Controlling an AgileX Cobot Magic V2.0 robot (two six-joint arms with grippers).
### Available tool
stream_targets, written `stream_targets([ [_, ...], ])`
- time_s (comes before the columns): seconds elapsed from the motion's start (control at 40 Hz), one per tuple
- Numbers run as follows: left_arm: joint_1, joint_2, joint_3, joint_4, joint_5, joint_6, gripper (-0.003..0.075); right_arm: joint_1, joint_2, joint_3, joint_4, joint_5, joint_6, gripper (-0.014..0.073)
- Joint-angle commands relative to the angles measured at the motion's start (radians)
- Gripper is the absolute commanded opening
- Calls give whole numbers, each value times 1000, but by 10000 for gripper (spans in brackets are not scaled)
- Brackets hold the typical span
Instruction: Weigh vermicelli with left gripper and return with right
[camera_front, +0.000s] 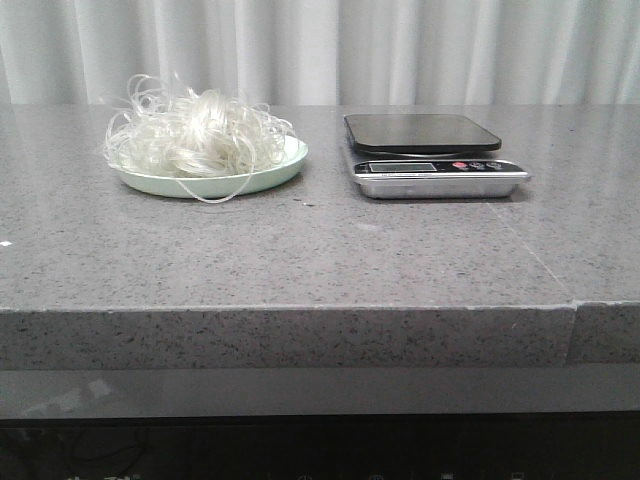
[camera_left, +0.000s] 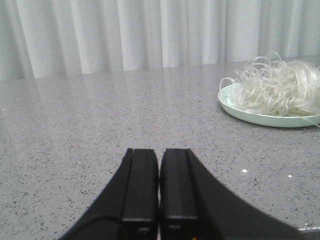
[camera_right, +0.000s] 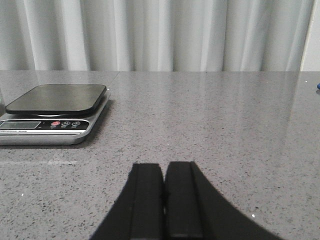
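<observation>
speckled grey stone table (camera_front: 300, 260), fluffy vermicelli (camera_front: 195, 135)

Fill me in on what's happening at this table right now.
Nothing is being handled yet. The vermicelli sits piled on a pale green plate on the grey table, and the kitchen scale beside it has nothing on its platform. The left claw and the right claw are both shut and empty, low over the table, short of the plate and the scale. The weighing has not started.

Grey stone table (camera_front: 300, 250) carries plate (camera_front: 270, 178), scale (camera_front: 440, 178).
</observation>
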Motion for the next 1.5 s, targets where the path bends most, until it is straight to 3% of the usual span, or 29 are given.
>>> stream_targets([
  [0.0,3,-23,36,-10,-89,1,157,-5,-14,-3,2,-73,-4,153],
  [0.375,3,-23,36,-10,-89,1,157,-5,-14,-3,2,-84,-4,153],
  [0.874,3,-23,17,-10,-150,1,157,-5,-14,-17,2,-228,-4,153],
  [1.199,3,36,-323,-1,56,1,157,-5,5,-305,2,-49,-4,153],
  [1.473,3,290,-648,-1,304,1,157,-5,167,-597,103,194,-4,153],
])
